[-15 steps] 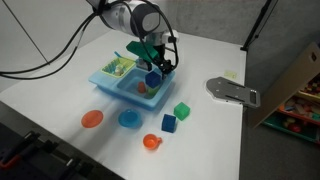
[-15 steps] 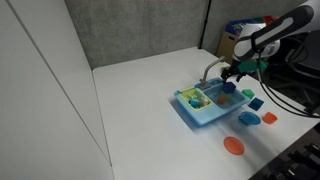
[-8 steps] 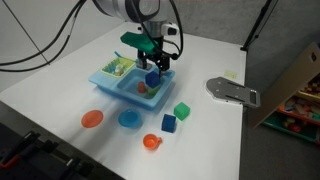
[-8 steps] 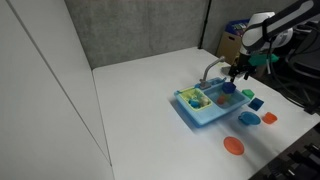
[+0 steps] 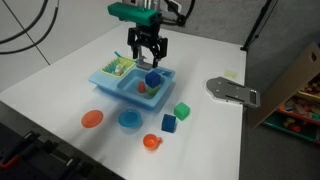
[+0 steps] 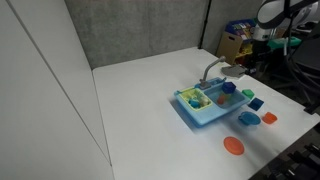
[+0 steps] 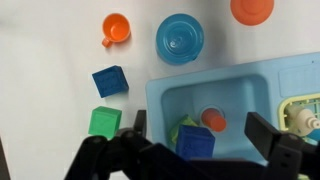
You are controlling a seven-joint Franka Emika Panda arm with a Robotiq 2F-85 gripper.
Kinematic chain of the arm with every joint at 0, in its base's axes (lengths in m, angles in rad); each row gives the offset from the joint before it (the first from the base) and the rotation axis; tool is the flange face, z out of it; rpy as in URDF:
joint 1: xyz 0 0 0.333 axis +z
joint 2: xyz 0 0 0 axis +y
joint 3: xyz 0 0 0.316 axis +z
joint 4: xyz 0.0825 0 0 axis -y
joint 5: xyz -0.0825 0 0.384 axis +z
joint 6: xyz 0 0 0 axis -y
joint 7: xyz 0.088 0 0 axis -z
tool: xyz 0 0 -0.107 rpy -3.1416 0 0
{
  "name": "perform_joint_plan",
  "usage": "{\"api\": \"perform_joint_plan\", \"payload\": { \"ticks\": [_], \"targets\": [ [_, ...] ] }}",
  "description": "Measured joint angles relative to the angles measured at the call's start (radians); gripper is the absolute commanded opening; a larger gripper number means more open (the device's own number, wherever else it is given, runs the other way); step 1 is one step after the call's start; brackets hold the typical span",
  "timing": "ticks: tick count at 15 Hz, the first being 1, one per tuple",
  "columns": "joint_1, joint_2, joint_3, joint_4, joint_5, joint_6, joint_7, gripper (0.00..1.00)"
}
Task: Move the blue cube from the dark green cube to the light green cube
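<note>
blue cube (image 7: 195,143) deep navy | light green cube (image 7: 185,124) pale yellowish | dark green cube (image 7: 104,121) proper saturated green | spare cube (image 7: 110,81) lighter blue | toy sink (image 7: 240,75) sky blue | cup (image 7: 115,28) orange | table (image 7: 40,60) plain white

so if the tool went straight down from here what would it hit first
Most likely the blue cube, centred between the open tool's fingers in the wrist view, apparently resting on the light green cube in the toy sink. Nothing else seems to lie between, though depth is unclear.
</note>
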Motion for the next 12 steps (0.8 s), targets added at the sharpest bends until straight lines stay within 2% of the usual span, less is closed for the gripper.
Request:
{"api": "perform_joint_plan", "payload": {
  "ticks": [5,12],
  "targets": [
    [0.002,-0.125,0.0,-0.009,-0.012,-0.118,-0.029,1.0],
    [0.02,-0.32,0.002,-0.057,-0.024,-0.197,-0.049,1.0]
  ]
}}
